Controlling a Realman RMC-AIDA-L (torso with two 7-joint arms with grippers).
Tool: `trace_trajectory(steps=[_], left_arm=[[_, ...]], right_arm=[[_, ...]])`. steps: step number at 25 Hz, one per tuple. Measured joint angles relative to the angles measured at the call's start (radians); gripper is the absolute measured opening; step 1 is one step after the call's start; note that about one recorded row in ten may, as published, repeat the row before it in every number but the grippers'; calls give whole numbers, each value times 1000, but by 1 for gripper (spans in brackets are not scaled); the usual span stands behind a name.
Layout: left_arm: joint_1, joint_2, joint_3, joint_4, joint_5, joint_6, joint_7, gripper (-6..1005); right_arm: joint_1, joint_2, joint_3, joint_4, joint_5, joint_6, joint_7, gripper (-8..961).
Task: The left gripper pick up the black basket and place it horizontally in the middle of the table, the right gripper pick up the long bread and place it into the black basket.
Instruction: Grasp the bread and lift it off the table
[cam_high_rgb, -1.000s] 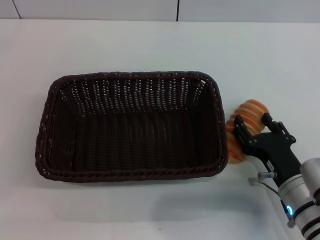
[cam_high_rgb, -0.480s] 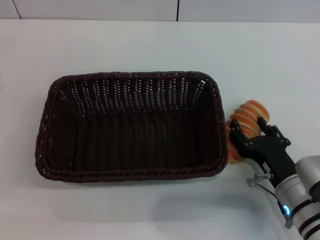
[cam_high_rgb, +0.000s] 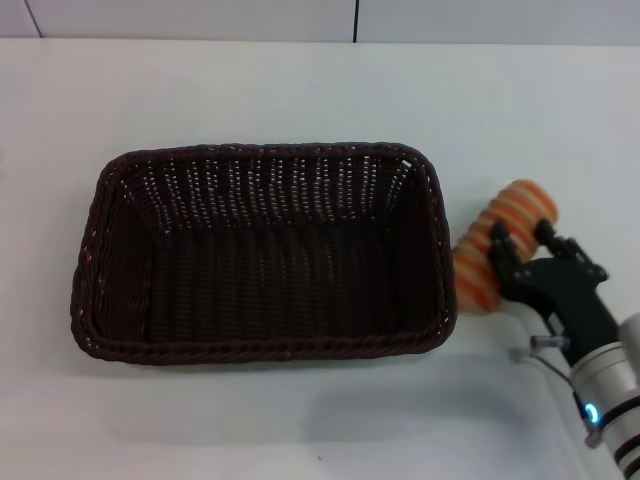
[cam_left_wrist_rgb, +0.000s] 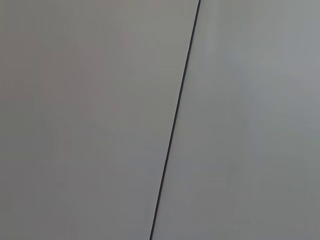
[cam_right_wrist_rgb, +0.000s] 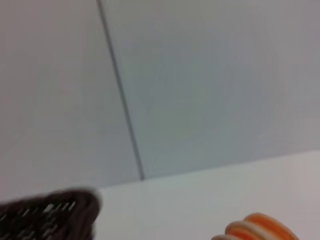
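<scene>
The black basket (cam_high_rgb: 100, 300) lies lengthwise in the middle of the white table (cam_high_rgb: 300, 90), open side up and empty. Its corner shows in the right wrist view (cam_right_wrist_rgb: 55, 215). The long bread (cam_high_rgb: 505, 235), tan with orange stripes, is just right of the basket's right rim, lying slantwise on the table. My right gripper (cam_high_rgb: 522, 246) is closing on the long bread near its middle. An end of the bread shows in the right wrist view (cam_right_wrist_rgb: 260, 229). My left gripper is out of view; its wrist view shows only a grey wall.
A grey wall panel with a dark seam (cam_high_rgb: 356, 20) runs behind the table. The same seam shows in the left wrist view (cam_left_wrist_rgb: 175, 125) and the right wrist view (cam_right_wrist_rgb: 122, 110). Bare white tabletop surrounds the basket.
My right gripper has closed further on the long bread. The bread has shifted a little away and to the right. The basket has not moved.
</scene>
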Motion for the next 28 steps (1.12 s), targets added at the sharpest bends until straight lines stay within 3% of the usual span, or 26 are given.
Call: trace_trajectory(steps=[8, 13, 18, 24, 28], left_arm=[[-8, 0, -1, 2, 0, -2, 0, 814], [-15, 0, -1, 0, 0, 0, 0, 814], [-21, 1, -1, 7, 0, 5, 4, 814], [-22, 3, -1, 8, 0, 8, 6, 814], [-23, 3, 3, 8, 3, 17, 5, 814]], right_arm=[[-53, 10, 4, -19, -10, -251, 1, 501], [-69, 17, -15, -15, -148, -350, 1, 370], [-76, 37, -12, -48, -195, -371, 5, 140], [-76, 31, -10, -93, -189, -343, 81, 106], [-80, 27, -11, -129, -189, -333, 150, 268]])
